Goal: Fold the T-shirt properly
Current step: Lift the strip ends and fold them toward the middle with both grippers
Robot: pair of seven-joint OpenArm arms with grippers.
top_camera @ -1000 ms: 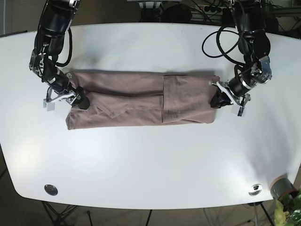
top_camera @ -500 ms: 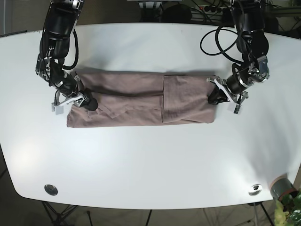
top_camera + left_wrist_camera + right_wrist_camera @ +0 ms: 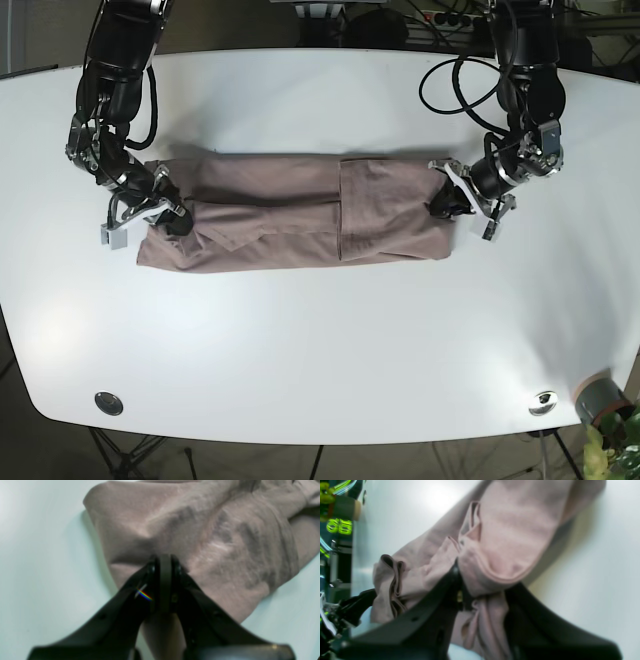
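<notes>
The T-shirt [image 3: 290,212] lies folded lengthwise across frame centre; the left gripper [image 3: 447,203] pinches its right end, the right gripper [image 3: 172,216] its left.

Our left gripper [image 3: 447,204] dragged its T-shirt [image 3: 290,210] end inward, our right gripper [image 3: 172,218] drew back outward, cloth shifted along with it

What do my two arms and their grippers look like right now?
Both arms are black and jointed, with loose black cables looping beside them. The left gripper and right gripper have tapered black fingers and pale grey mounts near the wrist. No markings are readable.
</notes>
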